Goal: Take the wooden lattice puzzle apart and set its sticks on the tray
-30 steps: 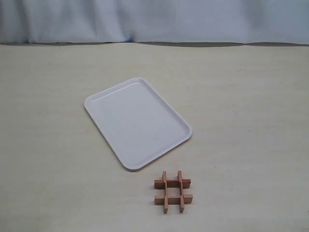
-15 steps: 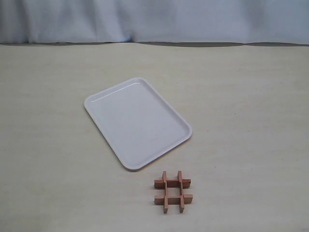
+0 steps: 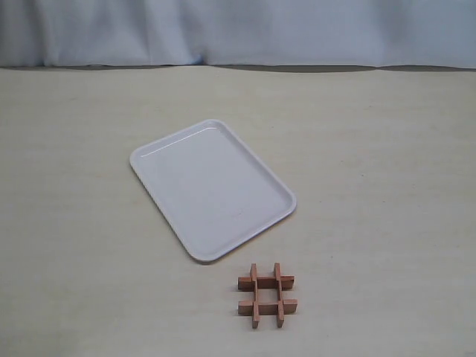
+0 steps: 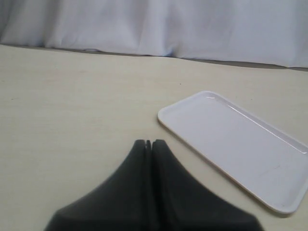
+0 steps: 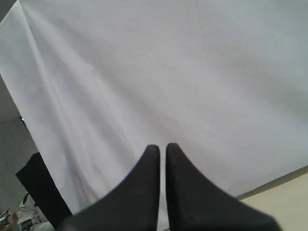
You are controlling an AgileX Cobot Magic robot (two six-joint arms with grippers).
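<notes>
Both hold nothing: left gripper [image 4: 148,143] pressed closed, right gripper [image 5: 162,147] closed to a thin slit.

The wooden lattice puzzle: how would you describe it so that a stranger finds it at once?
On the pale table lies a large white tray. Just off its nearest corner, not touching it, sits the wooden lattice puzzle. It is the only reddish-brown thing, a small grid shaped like a #.
</notes>
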